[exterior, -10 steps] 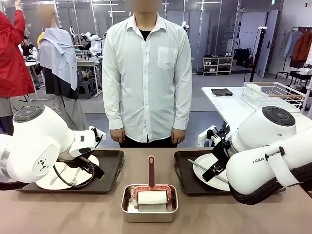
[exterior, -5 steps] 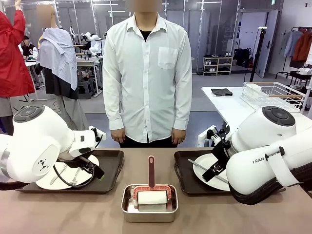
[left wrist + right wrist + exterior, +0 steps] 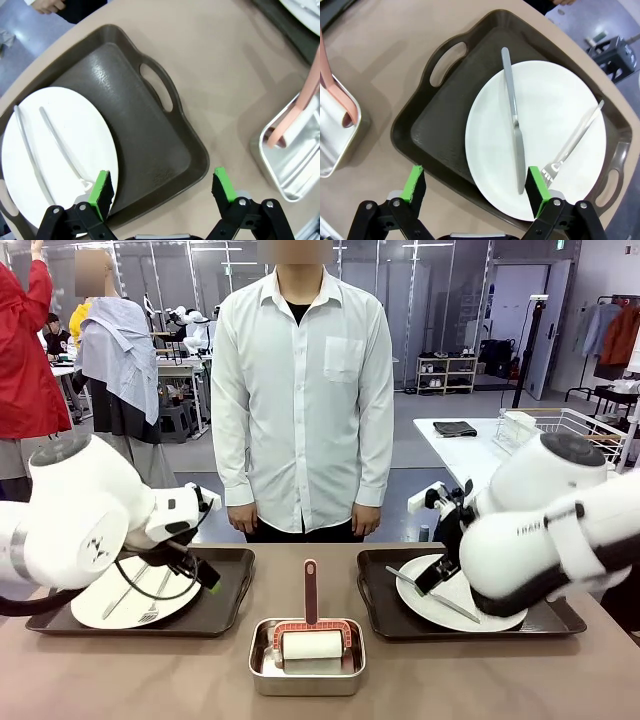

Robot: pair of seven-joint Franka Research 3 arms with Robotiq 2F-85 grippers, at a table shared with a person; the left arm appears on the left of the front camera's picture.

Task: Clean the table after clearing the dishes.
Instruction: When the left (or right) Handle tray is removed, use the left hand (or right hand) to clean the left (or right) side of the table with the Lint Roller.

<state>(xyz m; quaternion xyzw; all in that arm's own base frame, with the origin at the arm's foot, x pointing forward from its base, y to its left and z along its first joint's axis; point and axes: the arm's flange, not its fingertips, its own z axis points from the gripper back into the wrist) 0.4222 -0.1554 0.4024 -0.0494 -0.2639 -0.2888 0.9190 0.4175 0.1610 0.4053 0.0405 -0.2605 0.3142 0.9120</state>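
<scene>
**Inspector:** Containers and contents?

**Assessor:** Two dark brown trays stand on the table [image 3: 130, 685]. At the lower left of the front view, the left tray [image 3: 225, 595] carries the left plate [image 3: 95, 612], white, with cutlery [image 3: 120, 592] lying on it. At the lower right, the right tray [image 3: 375, 605] carries the right plate [image 3: 422, 605], with a knife [image 3: 512, 125] and a fork [image 3: 575, 145] lying on it. At bottom centre, between the trays, a steel pan [image 3: 305, 684] holds a white roller [image 3: 311, 645] with a red handle.

**Inspector:** Anything obscured?

**Assessor:** The left arm covers part of the left plate. The right arm hides the right side of the right plate and tray. In the left wrist view the left edge cuts off the tray and the right edge cuts off the pan. The cutlery there is pale and hard to tell apart.

**Inspector:** The claws?

**Assessor:** The left gripper [image 3: 162, 187] is spread wide and holds nothing. One pad sits over the plate's rim, the other over bare table past the tray's corner. The right gripper [image 3: 476, 186] is also spread wide and empty. One pad sits over the table just outside the tray, the other over the plate's rim by the knife tip. No contact seen.
</scene>
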